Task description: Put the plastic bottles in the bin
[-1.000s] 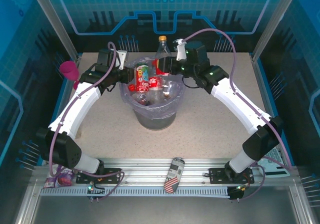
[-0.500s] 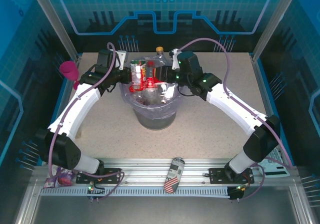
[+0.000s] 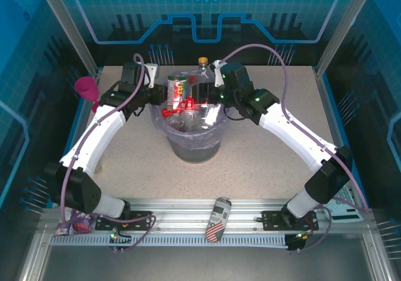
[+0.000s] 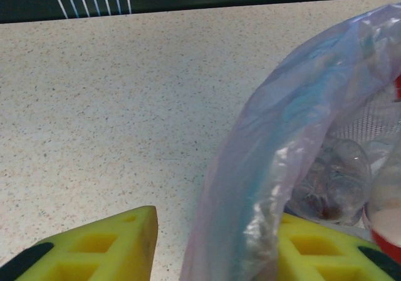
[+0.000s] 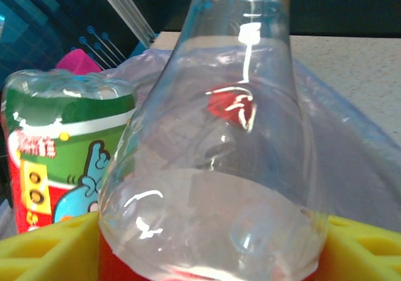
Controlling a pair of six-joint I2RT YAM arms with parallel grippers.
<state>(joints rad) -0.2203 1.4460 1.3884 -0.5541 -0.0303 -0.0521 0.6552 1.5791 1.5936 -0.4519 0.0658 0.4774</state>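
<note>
Tabletop [image 4: 94,106]; bag [image 4: 269,143] blurs bin [image 3: 194,148] btls [image 4: 332,181].

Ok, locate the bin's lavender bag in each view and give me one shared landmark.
Top external: the lavender bag lies centre, draped over the grey bin.
Left wrist: the bag occupies the right side, rising from the bottom edge.
Right wrist: the bag shows at the right, behind the clear bottle.
Shared landmark: the speckled tabletop, seen around the bag in all three.

Glossy clear plastic bottle [image 5: 213,137], matt speckled tabletop [image 4: 94,106]
</note>
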